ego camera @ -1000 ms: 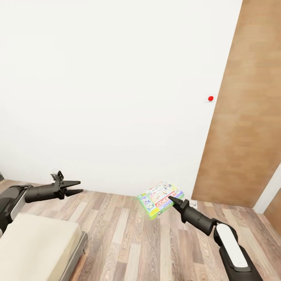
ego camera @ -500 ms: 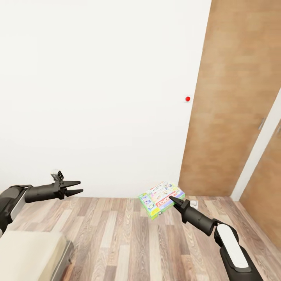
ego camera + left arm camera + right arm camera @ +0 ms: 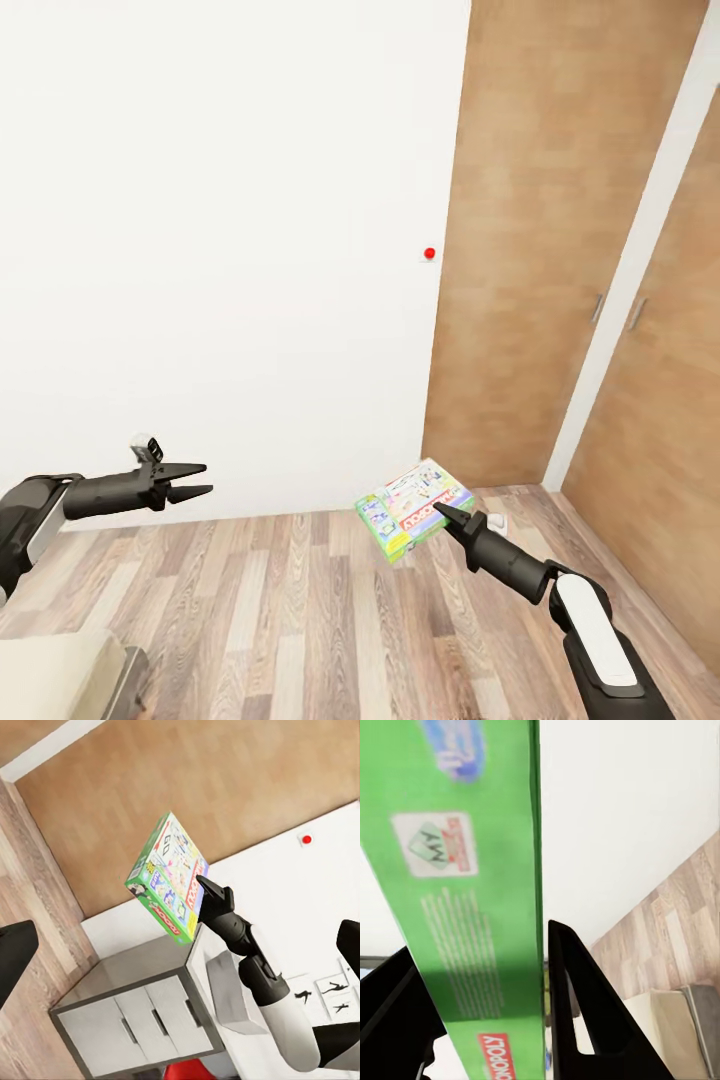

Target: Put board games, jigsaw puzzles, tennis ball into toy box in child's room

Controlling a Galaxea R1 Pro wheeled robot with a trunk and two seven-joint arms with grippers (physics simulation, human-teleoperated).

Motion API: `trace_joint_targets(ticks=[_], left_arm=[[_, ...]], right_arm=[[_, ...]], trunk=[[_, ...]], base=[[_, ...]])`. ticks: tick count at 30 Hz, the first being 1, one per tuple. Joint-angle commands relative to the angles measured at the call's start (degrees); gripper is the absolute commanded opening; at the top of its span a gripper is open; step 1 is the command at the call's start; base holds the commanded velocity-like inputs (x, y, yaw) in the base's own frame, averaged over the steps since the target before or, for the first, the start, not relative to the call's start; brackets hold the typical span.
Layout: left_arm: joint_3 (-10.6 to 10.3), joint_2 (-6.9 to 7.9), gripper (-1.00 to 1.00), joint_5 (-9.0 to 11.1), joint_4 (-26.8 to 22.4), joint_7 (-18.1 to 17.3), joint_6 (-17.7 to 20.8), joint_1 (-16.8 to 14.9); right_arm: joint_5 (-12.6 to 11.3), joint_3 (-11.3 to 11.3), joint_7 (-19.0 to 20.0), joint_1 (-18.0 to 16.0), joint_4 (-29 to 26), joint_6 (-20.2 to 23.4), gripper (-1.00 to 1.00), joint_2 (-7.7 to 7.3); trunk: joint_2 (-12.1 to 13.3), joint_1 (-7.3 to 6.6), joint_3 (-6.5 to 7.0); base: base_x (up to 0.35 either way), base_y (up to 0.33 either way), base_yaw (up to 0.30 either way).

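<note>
A multicoloured board game (image 3: pixel 410 503), a flat green-edged Monopoly box, hangs tilted above the wooden floor. My right gripper (image 3: pixel 440 512) is shut on its near edge. In the right wrist view the green side of the box (image 3: pixel 472 900) sits between the dark fingers (image 3: pixel 577 1020). The left wrist view shows the same box (image 3: pixel 169 881) held up by the right arm. My left gripper (image 3: pixel 195 480) is open and empty, out to the left at about the same height. A beige corner of the bed (image 3: pixel 55 675) shows at the lower left. The jigsaw puzzles and tennis ball are out of view.
A white wall (image 3: pixel 220 250) with a small red dot (image 3: pixel 429 254) faces me. Wooden doors (image 3: pixel 540 250) stand to its right. Plank floor (image 3: pixel 300 620) lies open below the arms. A grey unit with pale drawers (image 3: pixel 142 1012) shows in the left wrist view.
The whole view has swung to the right: wall, red dot and doors slid left and the bed has nearly left the picture. Both arms and the held box keep their pose.
</note>
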Motion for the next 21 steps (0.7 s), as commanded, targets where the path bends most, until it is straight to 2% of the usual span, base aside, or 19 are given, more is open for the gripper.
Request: trace_joint_targets(ticks=[1, 21], left_arm=[[-0.22, 0.08, 1.0, 0.09, 0.0, -0.28, 0.61, -0.05], [-0.22, 0.01, 1.0, 0.09, 0.0, -0.28, 0.61, -0.05]], right_arm=[[0.02, -0.11, 0.43, -0.08, 0.01, 0.31, -1.0, 0.02], [0.02, -0.13, 0.43, -0.08, 0.07, 0.31, -1.0, 0.02]], trunk=[[-0.14, 0.04, -0.13], [-0.14, 0.04, -0.13]], base=[[0.0, 0.0, -0.28], [0.0, 0.0, -0.28]])
